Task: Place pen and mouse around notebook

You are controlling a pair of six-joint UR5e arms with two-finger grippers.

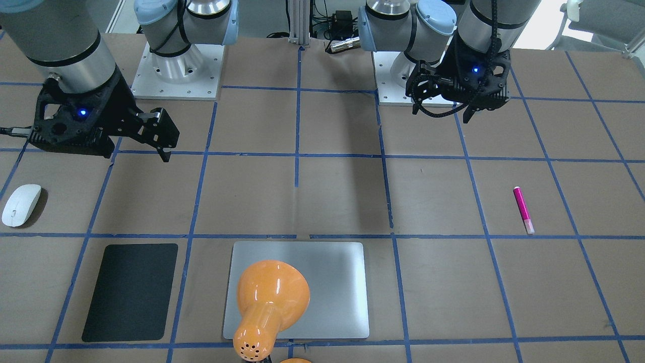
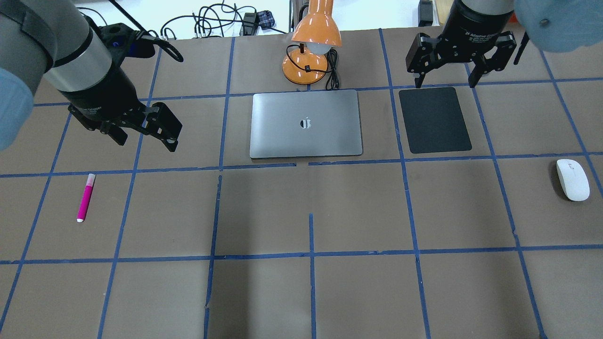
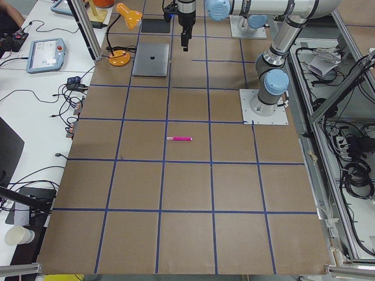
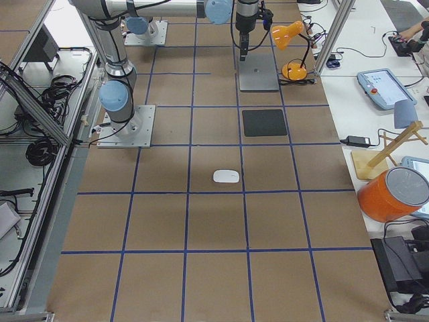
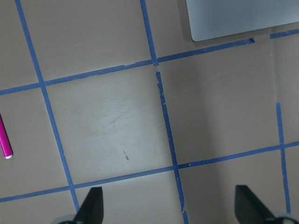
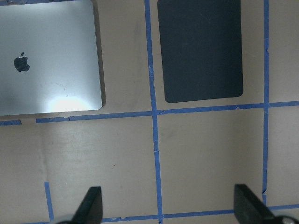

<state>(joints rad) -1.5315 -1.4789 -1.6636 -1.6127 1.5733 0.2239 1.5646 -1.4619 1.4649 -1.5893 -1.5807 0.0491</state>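
Two grippers hang above the table (image 2: 358, 212), both spread wide with nothing between their fingers. The left gripper (image 2: 145, 140) hovers over bare brown paper between the pen (image 2: 85, 197) and the notebook (image 2: 306, 123); its wrist view shows one corner of the notebook at the top and the pen's tip at the left edge. The right gripper (image 2: 445, 84) hangs over bare paper on the robot's side of a black mat (image 2: 434, 119). The pen lies flat on the robot's left, well apart from the notebook and nearer the robot, its pale end pointing away from the robot. The mouse (image 2: 572, 179) sits flat at the far right of the table, well apart from the notebook. The notebook lies closed in the middle of the far half, logo up. The mat lies flat just beside it on the robot's right, a blue tape line running between them — so it sits between the notebook and the mouse's side of the table. An orange lamp (image 2: 313, 42) stands just past the notebook's far edge, its round base and coiled black cord close to that edge and its head leaning over the base; in the front-facing view its shade covers part of the notebook's lid. Blue tape divides the paper into squares, and the stretch between the pen and the notebook shows only paper and tape.
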